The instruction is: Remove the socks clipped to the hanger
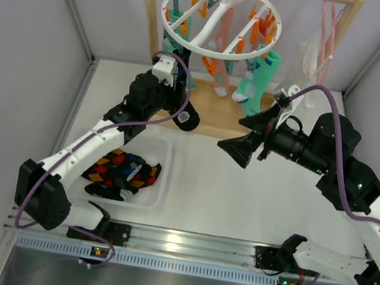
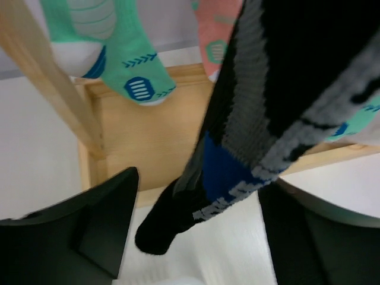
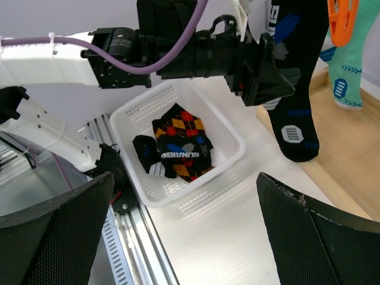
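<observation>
Left fingers (image 2: 95,225) spread, straddling the hanging black sock (image 2: 237,148), apparently poised to pull it off the hanger (image 1: 191,41). Right fingers (image 3: 53,237) spread, empty.

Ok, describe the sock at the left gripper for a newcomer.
Find the wooden rack, then the white ring hanger on it. The sock hangs at the ring's left, in the open left gripper: the only black one there, beside a teal sock and a pink sock.

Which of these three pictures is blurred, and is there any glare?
Left wrist view: the black sock with blue and grey patches is blurred, close to the lens. Top external view: glare on the silver metal rail. Right wrist view: mostly sharp.
</observation>
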Available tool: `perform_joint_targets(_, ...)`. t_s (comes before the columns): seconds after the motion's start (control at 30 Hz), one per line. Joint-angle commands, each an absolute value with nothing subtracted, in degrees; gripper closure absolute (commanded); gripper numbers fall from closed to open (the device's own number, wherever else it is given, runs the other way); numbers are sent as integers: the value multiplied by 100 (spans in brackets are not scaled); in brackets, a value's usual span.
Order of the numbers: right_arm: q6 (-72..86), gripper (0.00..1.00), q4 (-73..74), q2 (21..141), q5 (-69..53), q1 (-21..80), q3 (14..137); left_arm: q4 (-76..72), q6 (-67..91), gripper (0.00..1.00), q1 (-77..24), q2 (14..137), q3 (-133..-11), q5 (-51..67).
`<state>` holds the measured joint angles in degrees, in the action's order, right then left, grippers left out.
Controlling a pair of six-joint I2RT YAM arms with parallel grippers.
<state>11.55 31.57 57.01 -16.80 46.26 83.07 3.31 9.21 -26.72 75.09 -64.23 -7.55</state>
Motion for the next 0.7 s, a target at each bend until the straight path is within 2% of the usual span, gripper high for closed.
perform_joint_targets(0.0, 967, 1, 3358, 5608, -1469, 4570, 8648, -299, 746, 34, -2663, 7664, -6838, -132)
perform_joint_targets(0.03, 975, 1, 3340, 5607, -1407, 4570, 8683, -325, 782, 54, -2672, 7655, -6803, -106)
perform_joint_targets(0.07, 1019, 1, 3322, 5607, -1328, 4570, 8744, -404, 817, 88, -2715, 7612, -6768, -253)
perform_joint_targets(0.1, 1054, 1, 3287, 5599, -1144, 4562, 8789, -430, 870, 100, -2759, 7585, -6724, -394)
perform_joint_targets(0.27, 1405, 0, 3269, 5686, -204, 4570, 9288, -431, 1019, 100, -3477, 7339, -6548, -1483)
perform_joint_targets(0.33, 1476, 1, 3505, 5914, 165, 4570, 9596, -413, 1063, 100, -3857, 7339, -6539, -2404)
perform_joint_targets(0.47, 1599, 0, 3927, 6459, 421, 4562, 10666, -422, 1108, 100, -4989, 7514, -6635, -3689)
perform_joint_targets(0.67, 1820, 2, 5006, 7626, 774, 4351, 12495, -396, 493, 100, -6002, 8392, -7275, -5202)
